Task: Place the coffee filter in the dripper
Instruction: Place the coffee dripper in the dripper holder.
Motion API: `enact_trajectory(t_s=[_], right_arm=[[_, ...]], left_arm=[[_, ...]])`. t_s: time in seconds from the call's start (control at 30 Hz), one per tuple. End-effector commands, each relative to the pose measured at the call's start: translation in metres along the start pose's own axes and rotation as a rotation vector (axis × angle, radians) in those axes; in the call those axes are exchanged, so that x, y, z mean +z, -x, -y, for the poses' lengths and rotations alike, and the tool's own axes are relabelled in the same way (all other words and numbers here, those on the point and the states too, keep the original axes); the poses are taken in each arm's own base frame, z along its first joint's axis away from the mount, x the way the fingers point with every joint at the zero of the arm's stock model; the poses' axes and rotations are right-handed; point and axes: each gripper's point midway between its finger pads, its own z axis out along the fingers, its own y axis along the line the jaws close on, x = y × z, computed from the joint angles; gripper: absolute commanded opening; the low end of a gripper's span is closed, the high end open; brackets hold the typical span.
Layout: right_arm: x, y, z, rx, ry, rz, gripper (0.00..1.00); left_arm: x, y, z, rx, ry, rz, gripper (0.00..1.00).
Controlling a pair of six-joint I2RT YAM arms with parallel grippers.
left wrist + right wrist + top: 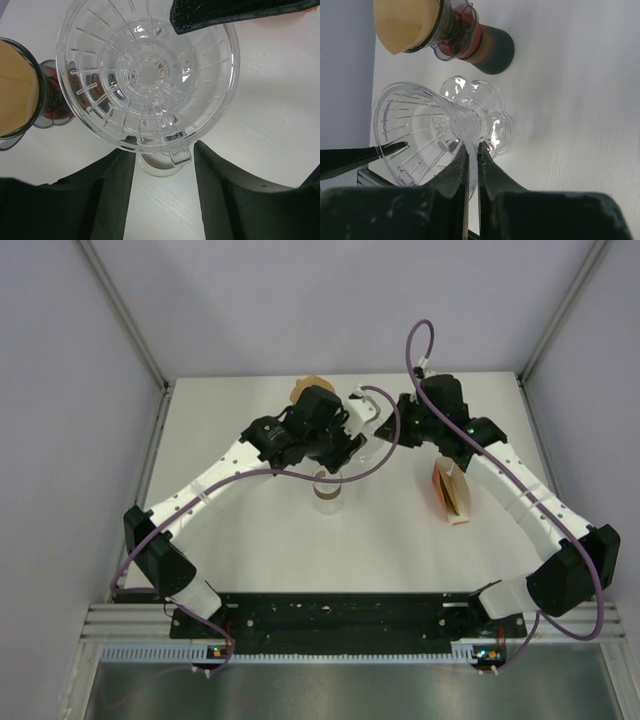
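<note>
A clear plastic dripper (147,75) is held up above the white table with its ribbed cone tipped sideways and nothing inside. It also shows in the right wrist view (415,130). My right gripper (472,145) is shut on the dripper's side, pinching a clear ridge of it; it shows in the top view too (385,428). My left gripper (164,150) is open and empty, hovering just above and in front of the dripper's rim, and shows in the top view (345,445). Tan coffee filters (450,492) stand in a holder to the right of the grippers.
A dark dripper holding a tan filter (410,22) sits on a red-and-dark base (487,47) just behind the clear one; it also shows at the left of the left wrist view (15,90). A small clear glass (327,488) stands in front of the dripper. Grey walls enclose the table.
</note>
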Motion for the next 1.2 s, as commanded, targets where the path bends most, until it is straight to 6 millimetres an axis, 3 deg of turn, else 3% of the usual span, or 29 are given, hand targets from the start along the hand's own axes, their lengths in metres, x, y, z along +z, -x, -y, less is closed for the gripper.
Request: enact_trajectory(t_s=[0.0, 0.13, 0.27, 0.3, 0.43, 0.57, 0.73, 0.97, 1.17], right_arm=[[-0.008, 0.016, -0.045, 0.018, 0.181, 0.045, 0.0], [-0.006, 0.013, -0.048, 0.027, 0.197, 0.029, 0.0], [-0.005, 0.013, -0.049, 0.03, 0.208, 0.028, 0.0], [-0.005, 0.012, -0.049, 0.03, 0.205, 0.025, 0.0], [-0.004, 0.008, -0.048, 0.012, 0.212, 0.011, 0.02], [-0.007, 0.007, -0.049, -0.033, 0.223, 0.004, 0.32], [-0.016, 0.013, -0.059, -0.107, 0.258, -0.001, 0.54], [-0.023, 0.018, -0.055, -0.165, 0.23, 0.007, 0.66], [-0.028, 0.027, -0.039, -0.186, 0.164, 0.04, 0.69]], left_arm=[[0.008, 0.02, -0.004, 0.014, 0.021, 0.081, 0.52], [0.009, 0.021, -0.002, 0.016, 0.004, 0.085, 0.34], [0.011, 0.017, 0.005, 0.003, -0.031, 0.077, 0.04], [0.011, 0.016, 0.005, -0.003, -0.034, 0.074, 0.0], [0.006, 0.013, -0.001, -0.035, -0.05, 0.079, 0.0], [-0.005, 0.008, -0.013, -0.07, -0.063, 0.082, 0.0], [-0.024, 0.001, -0.021, -0.099, -0.105, 0.085, 0.0], [-0.044, -0.034, -0.021, -0.07, -0.139, -0.021, 0.0], [-0.046, -0.073, -0.009, -0.078, -0.18, -0.133, 0.0]])
